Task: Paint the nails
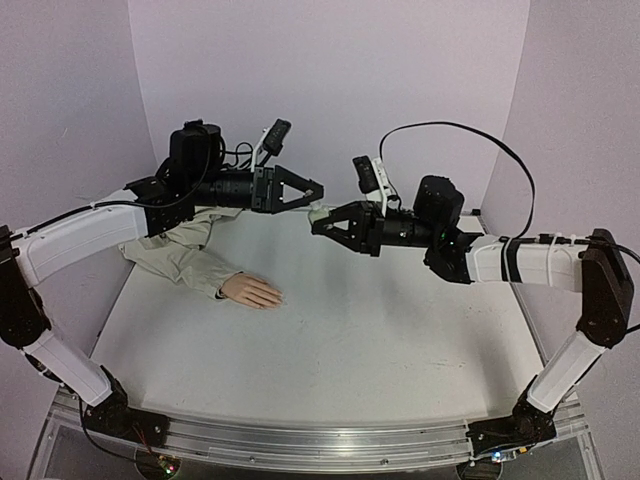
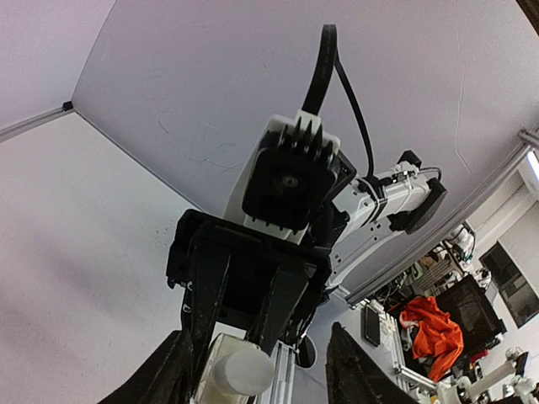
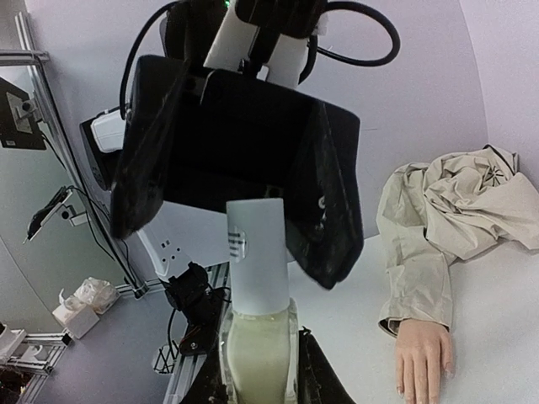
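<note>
Our right gripper [image 1: 318, 222] clamps the small pale glass bottle [image 3: 257, 345]. The left gripper [image 1: 312, 190] straddles its white cylindrical cap [image 3: 257, 252], jaws slack. We'd close squarely, then twist gently. The nails [image 3: 446, 373] lie close together on the peach mannequin hand [image 1: 252, 291].

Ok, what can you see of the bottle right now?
The bottle is small: a clear glass body of pale yellowish liquid under a tall white cap with a small printed label. The right fingers clamp the body, holding it in the air above the table. The cap points between the left fingers, which straddle it with a gap showing, not gripping.
</note>
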